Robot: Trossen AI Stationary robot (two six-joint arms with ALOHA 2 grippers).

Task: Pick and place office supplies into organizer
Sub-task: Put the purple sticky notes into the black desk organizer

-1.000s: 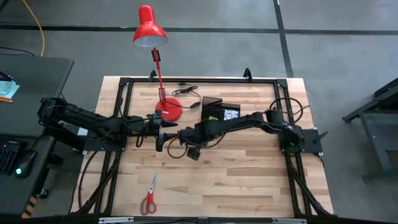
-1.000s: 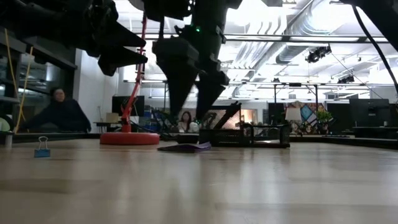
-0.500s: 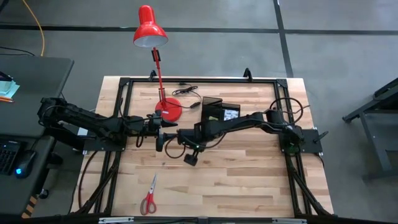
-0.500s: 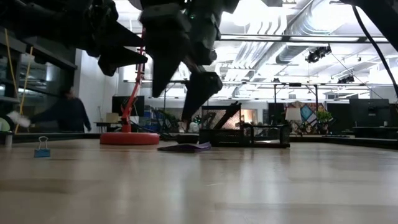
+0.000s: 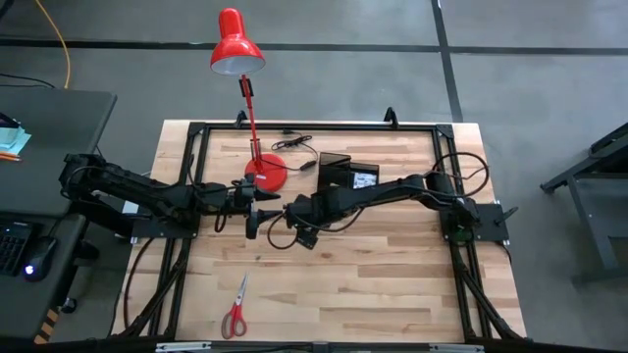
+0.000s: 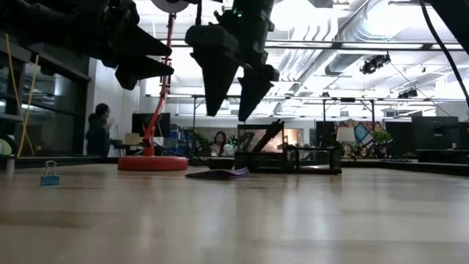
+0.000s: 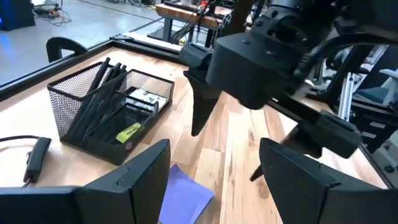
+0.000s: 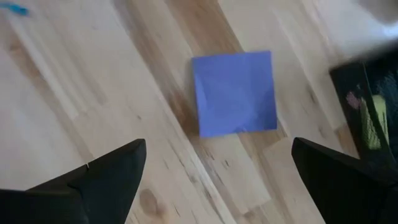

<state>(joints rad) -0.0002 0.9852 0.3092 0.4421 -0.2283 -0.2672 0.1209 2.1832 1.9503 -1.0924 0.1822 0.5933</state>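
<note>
Dark jointed arms, black cables

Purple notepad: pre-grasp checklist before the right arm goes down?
1. Right gripper open: ok, fingers spread wide.
2. Purple notepad lined up with it: ok by the right wrist view, the pad lies ahead between the fingers.
3. Pad flat and apart from other things: ok, it lies flat on the table, just short of the organizer.
4. Height: not ok for closing, in the low view the fingertips hang well above the pad.
5. Left gripper out of the way: ok, it hovers part open high above the table, left of the pad.
6. Free compartment in the organizer: cannot tell.
</note>
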